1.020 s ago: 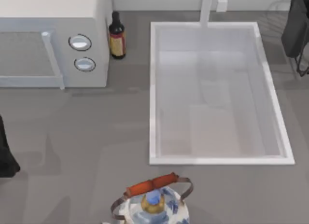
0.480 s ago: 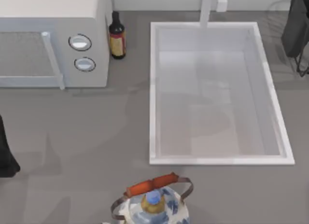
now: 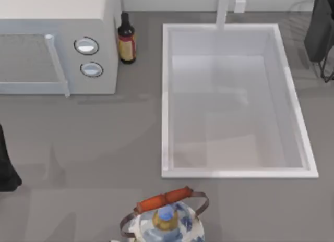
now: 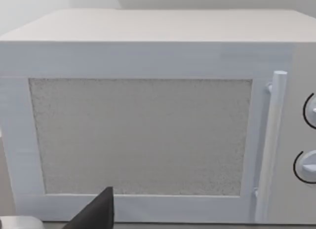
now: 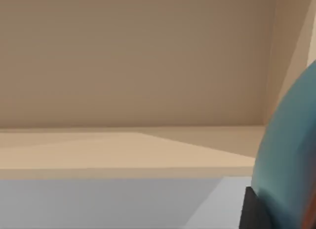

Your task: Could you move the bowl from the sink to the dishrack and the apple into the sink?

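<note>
Overhead, one sink (image 3: 166,96), one kettle (image 3: 166,221), one bottle (image 3: 126,38).

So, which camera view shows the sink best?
The top view: the sink shows whole, white rim all around, faucet at its far edge, basin holding nothing. The left wrist view faces the microwave instead. The right wrist view gives beige walls and a teal curved surface, no recognisable sink.

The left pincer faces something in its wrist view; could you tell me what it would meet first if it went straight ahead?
Most likely the microwave: its door lies squarely ahead of the left pincer, though how far off is unclear.
</note>
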Robot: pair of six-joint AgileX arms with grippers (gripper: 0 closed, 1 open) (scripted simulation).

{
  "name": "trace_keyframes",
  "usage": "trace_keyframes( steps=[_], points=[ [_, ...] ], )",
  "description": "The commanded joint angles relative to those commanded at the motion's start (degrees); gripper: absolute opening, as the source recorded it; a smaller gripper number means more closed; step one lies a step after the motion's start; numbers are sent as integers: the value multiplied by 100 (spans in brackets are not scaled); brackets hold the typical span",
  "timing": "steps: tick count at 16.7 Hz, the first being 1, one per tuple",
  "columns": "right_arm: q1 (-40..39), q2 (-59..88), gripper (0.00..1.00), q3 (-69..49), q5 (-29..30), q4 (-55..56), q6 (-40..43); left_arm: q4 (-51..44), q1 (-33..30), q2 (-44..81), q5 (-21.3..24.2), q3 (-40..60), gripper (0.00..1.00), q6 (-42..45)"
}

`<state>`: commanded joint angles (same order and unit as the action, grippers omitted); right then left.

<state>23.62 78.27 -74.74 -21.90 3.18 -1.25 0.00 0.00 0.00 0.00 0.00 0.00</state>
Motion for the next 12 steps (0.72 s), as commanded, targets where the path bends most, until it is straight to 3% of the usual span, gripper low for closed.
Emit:
trace_keyframes(
  steps=[12],
  points=[
    [-514, 2276, 0, 1637, 551, 4037, 18, 0, 0, 0, 0, 0, 100, 0]
  ],
)
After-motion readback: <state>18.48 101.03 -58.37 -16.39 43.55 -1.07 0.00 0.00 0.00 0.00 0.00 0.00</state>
